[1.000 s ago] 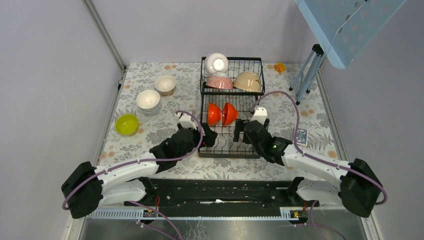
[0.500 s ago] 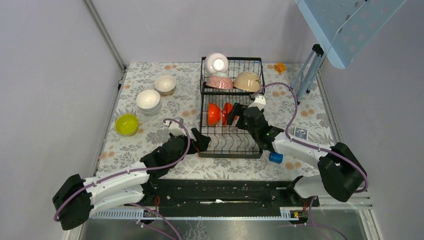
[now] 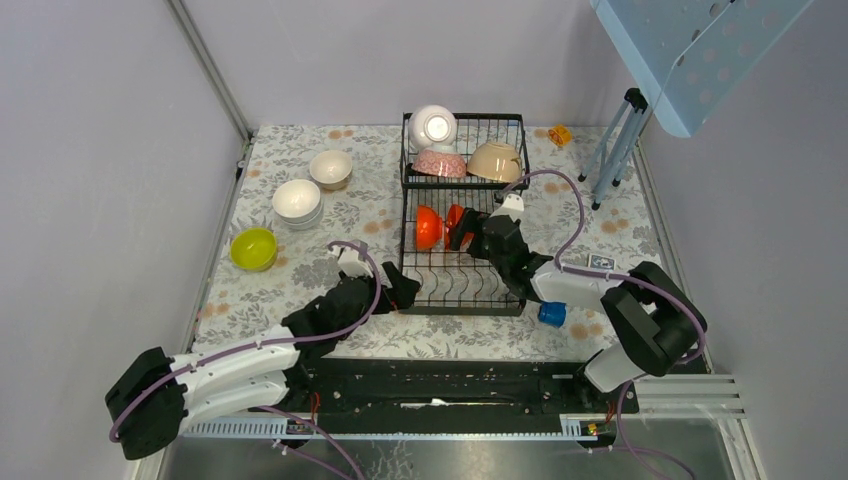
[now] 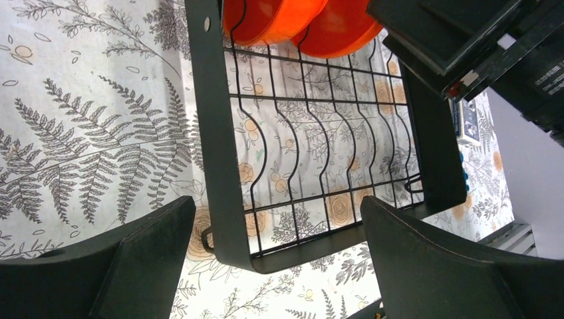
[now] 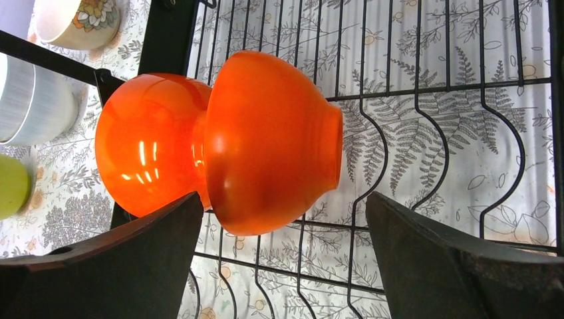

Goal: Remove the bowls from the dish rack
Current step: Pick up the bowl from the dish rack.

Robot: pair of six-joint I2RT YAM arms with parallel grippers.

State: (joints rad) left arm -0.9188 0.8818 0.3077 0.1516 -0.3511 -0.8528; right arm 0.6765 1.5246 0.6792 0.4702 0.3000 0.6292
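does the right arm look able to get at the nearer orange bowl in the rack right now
Probably yes. The right pincer is open over the dish rack, with the orange bowl straight ahead between its fingers. Nothing blocks it; a second orange bowl sits just behind.

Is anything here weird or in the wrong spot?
Nothing looks spilled or broken. One thing seems out of place: a small blue block lies on the table beside the near right corner of the dish rack. It isn't a dish.
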